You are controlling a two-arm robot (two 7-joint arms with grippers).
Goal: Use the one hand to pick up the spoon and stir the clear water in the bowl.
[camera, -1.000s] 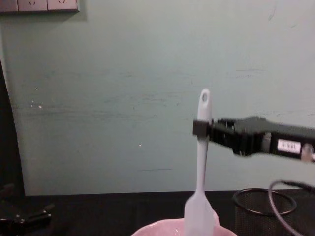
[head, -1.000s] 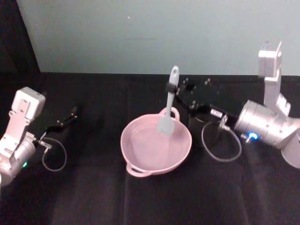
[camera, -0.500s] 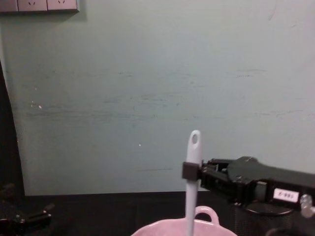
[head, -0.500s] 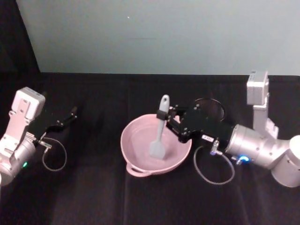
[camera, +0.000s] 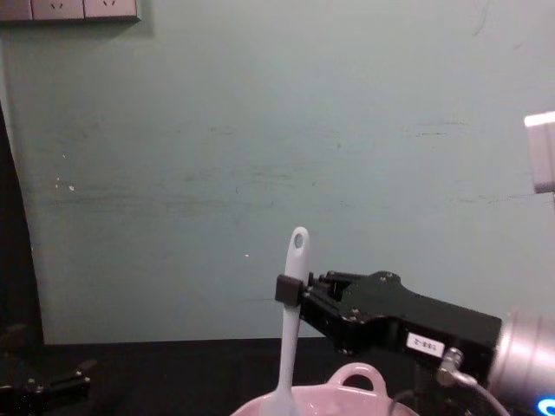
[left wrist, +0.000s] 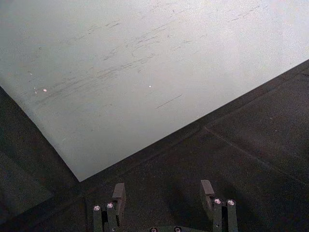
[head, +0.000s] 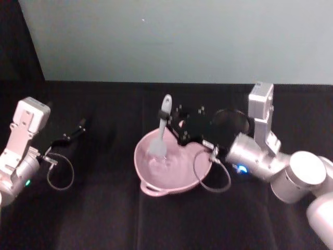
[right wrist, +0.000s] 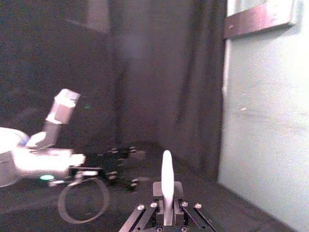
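We grip the white spoon point(head: 159, 139) in our right gripper point(camera: 287, 291), its blade in the clear water point(head: 174, 169) of the pink bowl point(head: 154, 190); our left gripper point(left wrist: 163, 189) idles at left, fingers point(left wrist: 119, 192) apart.

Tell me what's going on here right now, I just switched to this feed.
The right gripper has its jaws shut on the handle of the white spoon, holding it nearly upright. The spoon's flat end is down inside the pink bowl, toward the bowl's left side, in the clear water, so stirring is under way. The left gripper sits idle at the far left above the black table, jaws open and holding nothing.
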